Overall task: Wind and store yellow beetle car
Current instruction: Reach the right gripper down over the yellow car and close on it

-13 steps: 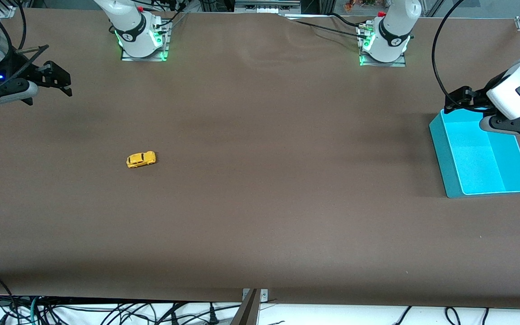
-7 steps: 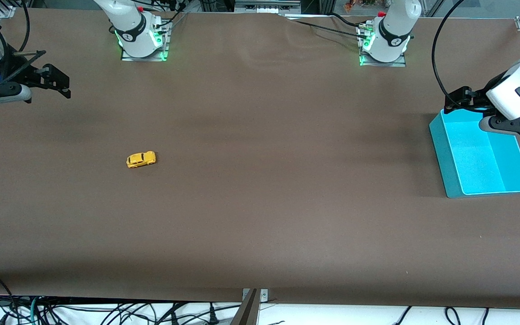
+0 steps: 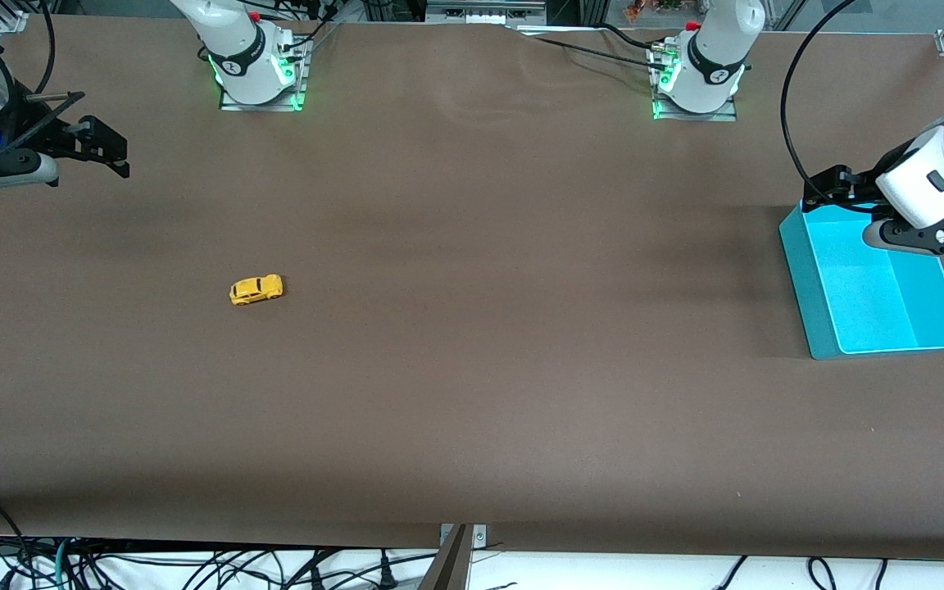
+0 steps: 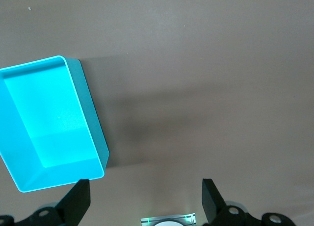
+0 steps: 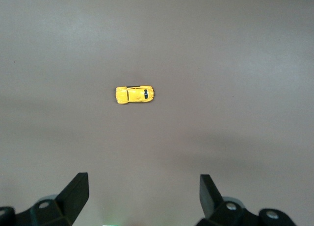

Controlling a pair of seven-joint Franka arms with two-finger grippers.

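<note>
The yellow beetle car (image 3: 256,289) sits alone on its wheels on the brown table (image 3: 472,369), toward the right arm's end and well apart from everything else. In the right wrist view the yellow beetle car (image 5: 135,94) shows from above, its dark windows just visible; its wheels and any finer detail are too small to make out.

The right gripper (image 3: 103,147) hangs in the air over the table's edge at the right arm's end, with most of its arm cut off by the frame. Its fingers (image 5: 76,191) stand spread wide with nothing between them, and only their tips show in the right wrist view.

The left gripper (image 3: 828,190) hovers over the corner of a turquoise bin (image 3: 800,270) at the left arm's end of the table. The wrist and camera mount cover part of the bin's rim in the front view. In the left wrist view the turquoise bin (image 4: 91,123) appears with nothing inside the part that shows; one corner runs out of frame. The left gripper's fingers (image 4: 78,201) are parted wide and hold nothing. A green-lit arm base (image 4: 168,220) peeks in between them, mostly cut off.
</note>
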